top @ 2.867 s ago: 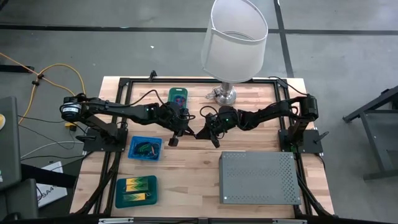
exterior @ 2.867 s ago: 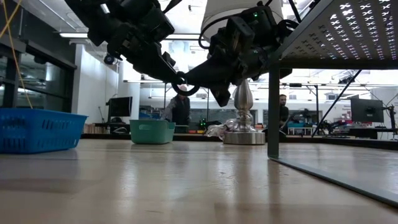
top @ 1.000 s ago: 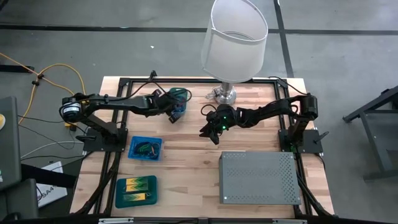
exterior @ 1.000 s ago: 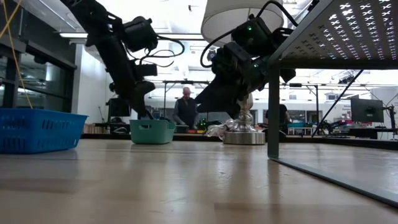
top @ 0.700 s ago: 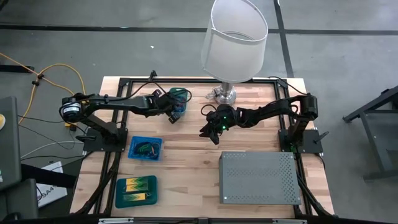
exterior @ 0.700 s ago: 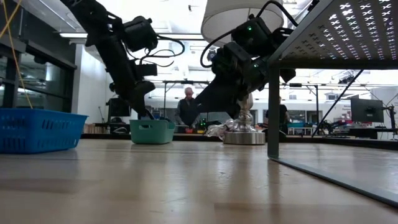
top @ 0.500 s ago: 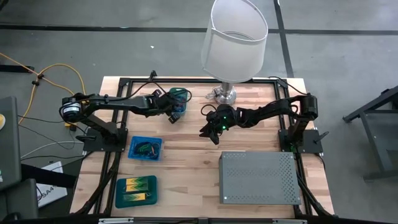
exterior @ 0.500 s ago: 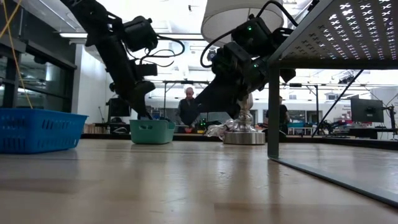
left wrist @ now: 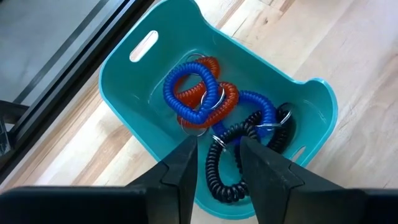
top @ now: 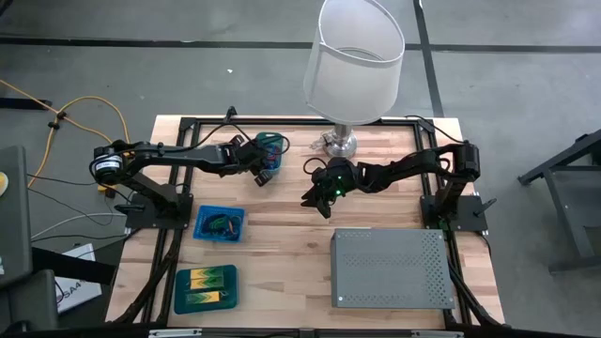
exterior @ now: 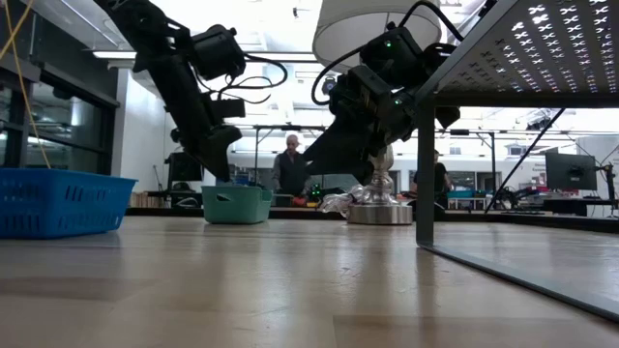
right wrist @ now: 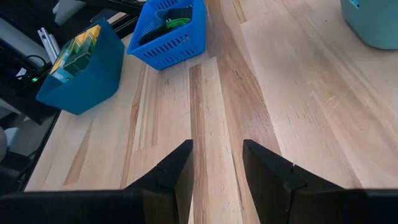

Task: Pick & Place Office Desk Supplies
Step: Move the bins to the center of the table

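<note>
1. The left gripper (left wrist: 217, 165) hangs just above the teal bin (left wrist: 134, 121) at the far side of the table, fingers parted with a gap between them and nothing held.
2. Directly under those fingers a black coil (left wrist: 227, 168) lies in the bin; just beyond it sit a blue coil (left wrist: 186, 93) and a red coil (left wrist: 208, 93), tangled together.
3. The right gripper (right wrist: 217, 171) hovers over bare wood (right wrist: 217, 93) mid-table, fingers apart and empty.
4. Ahead of it stand a blue slotted basket (right wrist: 171, 34) and a deeper blue tub (right wrist: 93, 71) of yellow-and-green blocks (right wrist: 78, 46).
</note>
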Tool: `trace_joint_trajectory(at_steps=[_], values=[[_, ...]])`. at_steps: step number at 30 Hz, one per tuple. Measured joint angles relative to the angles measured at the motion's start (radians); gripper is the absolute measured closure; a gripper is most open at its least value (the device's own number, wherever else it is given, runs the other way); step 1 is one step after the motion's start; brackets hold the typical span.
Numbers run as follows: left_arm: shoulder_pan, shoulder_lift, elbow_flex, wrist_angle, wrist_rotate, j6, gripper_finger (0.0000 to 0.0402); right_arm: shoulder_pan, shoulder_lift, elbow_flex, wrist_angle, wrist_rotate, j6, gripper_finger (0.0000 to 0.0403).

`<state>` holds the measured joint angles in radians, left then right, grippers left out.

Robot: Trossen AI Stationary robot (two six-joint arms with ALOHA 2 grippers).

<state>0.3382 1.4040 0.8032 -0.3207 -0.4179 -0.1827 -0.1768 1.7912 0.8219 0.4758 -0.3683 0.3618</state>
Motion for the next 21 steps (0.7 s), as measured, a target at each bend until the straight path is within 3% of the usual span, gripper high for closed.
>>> trace_joint_trajectory(at_steps=[9, 16, 21], values=[[-0.043, 0.0, 0.0, 0.158, 0.003, 0.112, 0.0285, 0.0, 0.0, 0.0, 0.004, -0.001, 0.0, 0.0277], [-0.149, 0.0, 0.0, 0.295, 0.154, 0.19, 0.0285, 0.0, 0.0, 0.0, 0.005, 0.0, 0.0, 0.0277], [-0.237, 0.0, 0.0, 0.34, 0.16, 0.244, 0.0285, 0.0, 0.0, 0.0, 0.005, 0.0, 0.0, 0.0277]])
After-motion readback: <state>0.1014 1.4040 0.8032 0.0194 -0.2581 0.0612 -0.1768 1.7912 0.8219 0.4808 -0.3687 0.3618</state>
